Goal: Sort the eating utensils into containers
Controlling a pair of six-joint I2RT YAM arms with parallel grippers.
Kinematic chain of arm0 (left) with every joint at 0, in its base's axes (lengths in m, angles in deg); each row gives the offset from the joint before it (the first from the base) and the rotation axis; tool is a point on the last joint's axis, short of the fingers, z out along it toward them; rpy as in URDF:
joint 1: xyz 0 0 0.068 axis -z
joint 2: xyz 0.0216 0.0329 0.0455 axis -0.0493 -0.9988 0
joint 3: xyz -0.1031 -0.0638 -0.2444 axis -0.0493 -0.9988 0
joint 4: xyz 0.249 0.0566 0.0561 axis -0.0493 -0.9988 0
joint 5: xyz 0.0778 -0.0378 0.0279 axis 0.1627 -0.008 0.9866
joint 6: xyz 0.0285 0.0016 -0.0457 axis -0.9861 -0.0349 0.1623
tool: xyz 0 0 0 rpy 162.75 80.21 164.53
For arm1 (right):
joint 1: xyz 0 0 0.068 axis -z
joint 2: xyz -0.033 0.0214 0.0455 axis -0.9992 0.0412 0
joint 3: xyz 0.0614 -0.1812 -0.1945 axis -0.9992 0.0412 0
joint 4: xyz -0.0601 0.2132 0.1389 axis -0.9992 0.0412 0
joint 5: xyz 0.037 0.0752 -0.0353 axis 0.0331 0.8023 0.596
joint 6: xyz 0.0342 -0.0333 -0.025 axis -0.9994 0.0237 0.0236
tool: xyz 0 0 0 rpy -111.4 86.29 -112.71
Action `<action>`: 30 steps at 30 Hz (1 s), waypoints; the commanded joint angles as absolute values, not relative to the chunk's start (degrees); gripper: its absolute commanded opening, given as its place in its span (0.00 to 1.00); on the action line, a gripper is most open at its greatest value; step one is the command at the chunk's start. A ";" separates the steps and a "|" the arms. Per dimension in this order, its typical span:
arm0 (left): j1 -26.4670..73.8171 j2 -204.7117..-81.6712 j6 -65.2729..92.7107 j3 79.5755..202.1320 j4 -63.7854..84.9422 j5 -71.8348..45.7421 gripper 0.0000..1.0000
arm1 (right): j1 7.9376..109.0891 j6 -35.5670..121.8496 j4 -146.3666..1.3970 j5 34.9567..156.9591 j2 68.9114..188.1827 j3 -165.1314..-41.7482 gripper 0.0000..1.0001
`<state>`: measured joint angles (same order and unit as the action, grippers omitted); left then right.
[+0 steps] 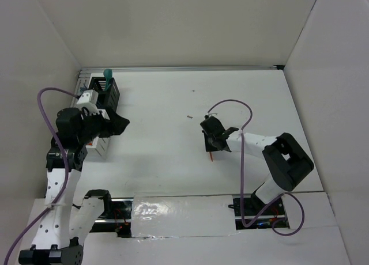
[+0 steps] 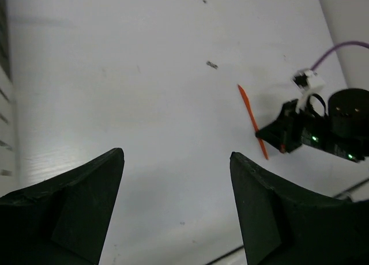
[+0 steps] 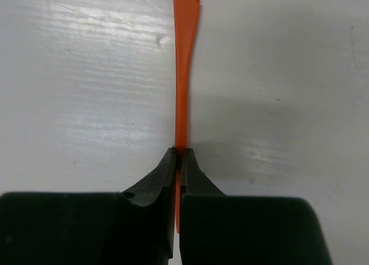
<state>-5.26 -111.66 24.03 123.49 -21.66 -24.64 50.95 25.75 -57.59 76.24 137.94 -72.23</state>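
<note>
Over on the white table (image 1: 161, 103), the left gripper (image 2: 176, 155) is hovering near the far-left edge, just beside the black caddy bin (image 1: 110, 92), its jaws spread wide with nothing between them. Mid-table, the right gripper (image 3: 180, 151) is pinching the handle of an orange knife (image 3: 183, 75), whose serrated blade is pointing away over the surface. A teal utensil (image 1: 106, 75) is standing in the black bin.

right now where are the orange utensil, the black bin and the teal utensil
orange utensil (image 3: 183, 75), right wrist view, on its slim shaft
black bin (image 1: 114, 95), top external view, on its right wall
teal utensil (image 1: 106, 74), top external view, on its upper end
</note>
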 commanded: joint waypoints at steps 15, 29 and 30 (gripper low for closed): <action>17.19 -121.37 52.66 104.99 3.00 -24.39 0.87 | 42.29 20.34 -61.13 90.87 122.10 -68.06 0.00; 28.19 -138.79 56.90 114.90 10.68 -22.28 0.86 | 40.71 18.31 -61.65 94.73 118.48 -75.44 0.00; 28.55 -140.45 56.90 116.39 10.41 -22.71 0.86 | 40.79 18.40 -62.18 95.25 118.57 -75.44 0.00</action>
